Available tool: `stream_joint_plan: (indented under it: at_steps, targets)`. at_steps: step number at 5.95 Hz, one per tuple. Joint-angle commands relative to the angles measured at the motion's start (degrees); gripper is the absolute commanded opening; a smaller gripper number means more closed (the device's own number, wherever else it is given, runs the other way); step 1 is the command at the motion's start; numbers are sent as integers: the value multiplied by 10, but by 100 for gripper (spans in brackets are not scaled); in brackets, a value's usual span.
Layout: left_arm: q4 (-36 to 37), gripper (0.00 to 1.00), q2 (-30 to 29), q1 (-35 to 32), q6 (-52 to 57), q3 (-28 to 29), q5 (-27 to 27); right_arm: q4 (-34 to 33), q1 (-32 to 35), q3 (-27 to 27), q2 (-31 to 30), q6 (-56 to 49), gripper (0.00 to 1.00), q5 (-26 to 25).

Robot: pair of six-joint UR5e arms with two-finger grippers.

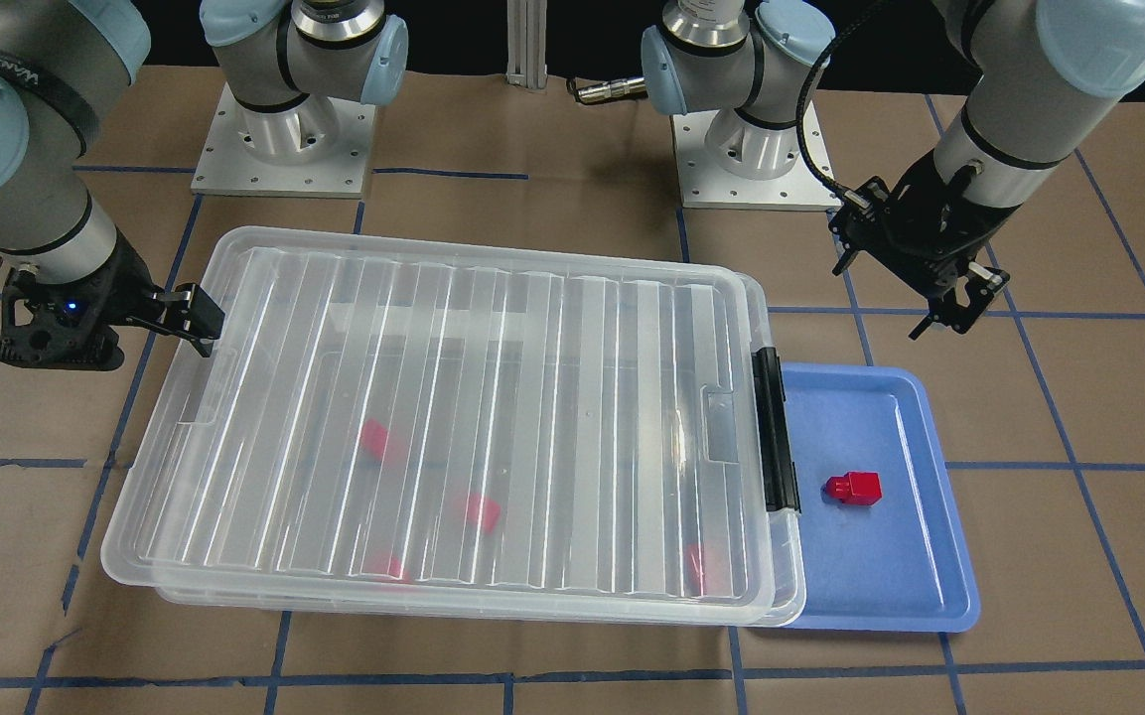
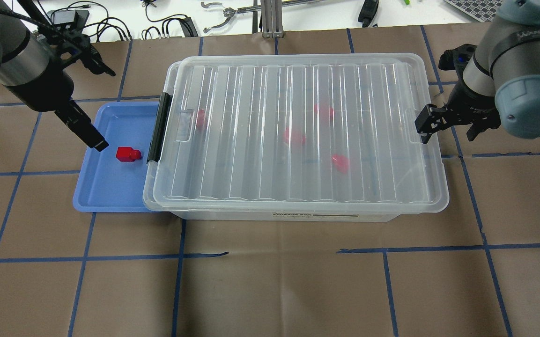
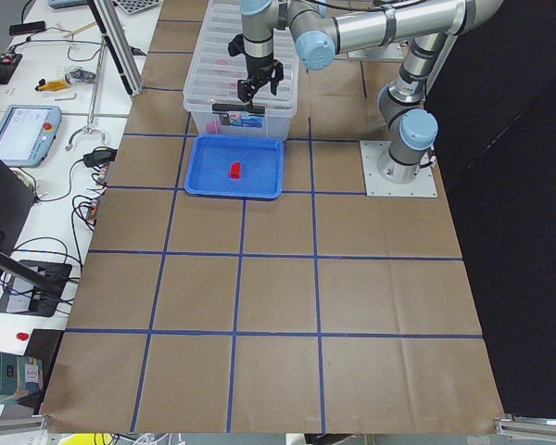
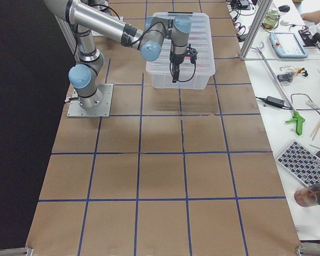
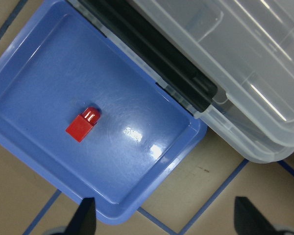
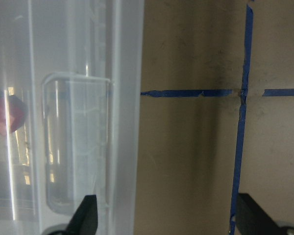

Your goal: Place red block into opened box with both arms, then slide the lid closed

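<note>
Left wrist-mounted view first: left fingers (image 5: 86, 215) are spread wide w/ nothing btw them, hanging above the blue tray (image 5: 34, 73). The red block (image 5: 83, 126) lies alone on the tray floor, below and a bit ahead of the tips, stub pointing toward the box.

Judgement on the block: hard plastic, light, stiff, smooth-sided. It won't deform, but it could spin or squirt out if pinched on corners or on the stub. Best hold is prob. across the two flat sides of the cube body, fingers straight down and centred, since the tray floor looks slick.

Beyond the block, just past the tray rim, is the black latch bar (image 5: 154, 51) on the short end of the box (image 2: 298, 216). The lid (image 2: 260, 154) lies over nearly the whole box. It is shifted a little toward the far fingers' end, so the box rim peeks out at the latch end. No gap there looks wide enough for a block. Four other red blocks (image 2: 294, 136) show blurred through the lid, inside the box.

Judgement on the lid: thin, light, springy, slick on the rim. It should slide easily but bow or skew if pushed off-centre. Better to push on the short edge near the tab, mid-width, than to pinch it.

At the far end, right fingers (image 2: 426, 122) are spread and empty at the lid's short edge. The right wrist view has one tip at the lid edge by the tab and the other out over bare counter (image 6: 186, 147). Touching or not, can't tell.
</note>
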Motion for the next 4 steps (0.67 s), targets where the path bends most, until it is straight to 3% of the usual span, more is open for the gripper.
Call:
stream_joint_plan:
  at_steps: [1, 4]
  targets:
    - [99, 98, -3, 10, 124, -75, -3, 0, -5, 1, 0, -5, 100, -16]
    - [171, 98, -74, 49, 254, -88, -7, -5, -27, 1, 1, -48, 100, -28]
